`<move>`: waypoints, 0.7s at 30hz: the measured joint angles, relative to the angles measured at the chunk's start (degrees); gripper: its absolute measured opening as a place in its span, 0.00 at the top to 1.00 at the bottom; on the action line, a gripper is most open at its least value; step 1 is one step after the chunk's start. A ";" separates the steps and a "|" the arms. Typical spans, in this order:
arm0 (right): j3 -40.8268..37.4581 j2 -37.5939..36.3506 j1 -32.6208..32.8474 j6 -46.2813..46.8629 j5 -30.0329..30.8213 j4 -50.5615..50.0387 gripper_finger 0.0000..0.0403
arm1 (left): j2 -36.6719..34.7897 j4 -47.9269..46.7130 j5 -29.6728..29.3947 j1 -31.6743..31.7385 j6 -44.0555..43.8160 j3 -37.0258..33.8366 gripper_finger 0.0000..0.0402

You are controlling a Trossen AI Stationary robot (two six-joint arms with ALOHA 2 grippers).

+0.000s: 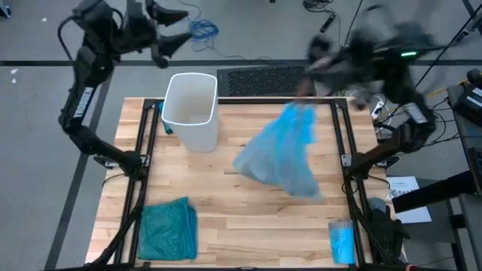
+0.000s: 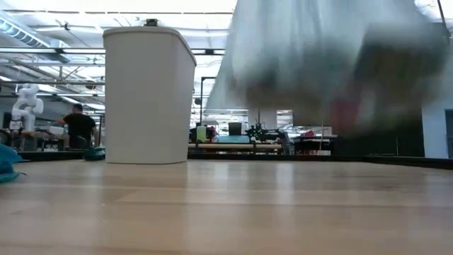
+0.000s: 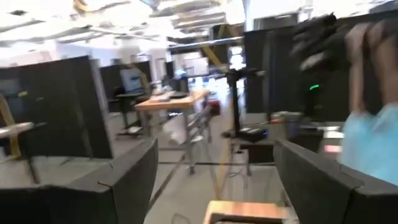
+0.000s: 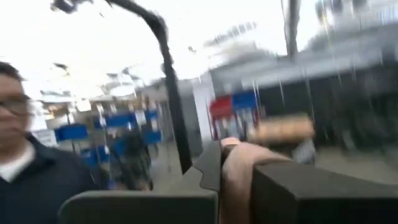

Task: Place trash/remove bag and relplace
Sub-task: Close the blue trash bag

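The pale blue see-through bag (image 1: 282, 154) hangs from my right gripper (image 1: 305, 90) over the table's middle right. In the low view the bag (image 2: 318, 71) is blurred and shows dark and reddish contents, its bottom off the tabletop. The white bin (image 1: 192, 109) stands upright on its base at the far left of the table, with no liner showing. My left gripper (image 1: 167, 36) is open, raised beyond the far edge, above and behind the bin. Its wrist view shows open fingers (image 3: 124, 180) and the bag (image 3: 373, 149) far off. My right gripper is shut on the bag's drawstring straps (image 1: 297, 109), coming from the table's far right side. A pinkish-tan strap (image 4: 239, 171) shows between its fingers (image 4: 311, 193). The bag hangs below the hold, lifted clear of the table and flaring wider toward its bottom.
A darker teal-green bag (image 1: 166, 229) lies crumpled at the near left corner. A small folded blue packet (image 1: 343, 241) lies at the near right edge. Bare wood (image 1: 248, 218) spans the near middle. A person (image 4: 31, 168) shows beyond the table in the right wrist view.
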 joint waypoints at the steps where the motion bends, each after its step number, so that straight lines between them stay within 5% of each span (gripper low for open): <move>1: -0.06 -0.02 0.00 -0.01 -0.19 -0.11 1.00 | 0.15 -1.41 0.01 -0.01 0.74 -0.05 0.23; 21: -0.63 1.01 1.33 -1.10 2.14 -0.62 1.00 | 1.73 -2.74 0.38 -4.58 6.25 -0.31 0.23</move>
